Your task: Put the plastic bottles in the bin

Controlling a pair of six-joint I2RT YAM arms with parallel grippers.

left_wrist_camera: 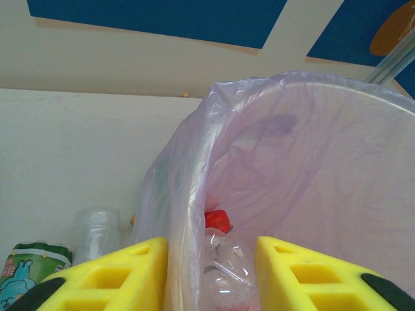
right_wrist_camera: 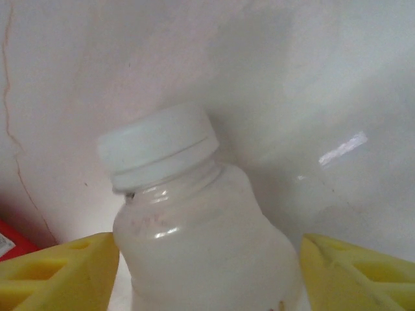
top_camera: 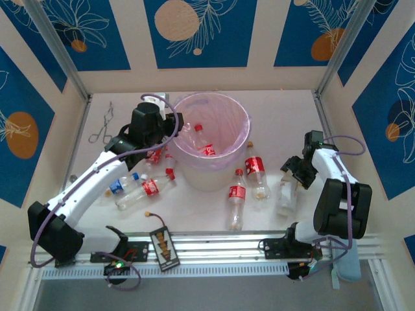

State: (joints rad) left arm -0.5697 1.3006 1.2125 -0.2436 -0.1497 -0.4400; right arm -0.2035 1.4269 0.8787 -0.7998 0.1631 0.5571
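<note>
The round translucent white bin (top_camera: 241, 115), lined with a lilac bag, contains one red-labelled clear plastic bottle (top_camera: 209, 149). I read the left gripper (top_camera: 176, 127) as part open and empty at the bin's rim. The right gripper (right_wrist_camera: 211, 259) straddles a cloudy white-capped bottle (right_wrist_camera: 201, 240), with fingers (right_wrist_camera: 58, 272) at both flanks; I cannot tell whether they grip. A tabletop red-labelled bottle (top_camera: 255, 170) lies between it and the bin. The white table (top_camera: 285, 116) is bare beyond.

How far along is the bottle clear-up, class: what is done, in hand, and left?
Done: a red-labelled bottle lies in the bin. In hand: the left claw is empty at the rim; the right claw straddles a white-capped bottle. Left: several on the table, including a blue-labelled bottle.
</note>
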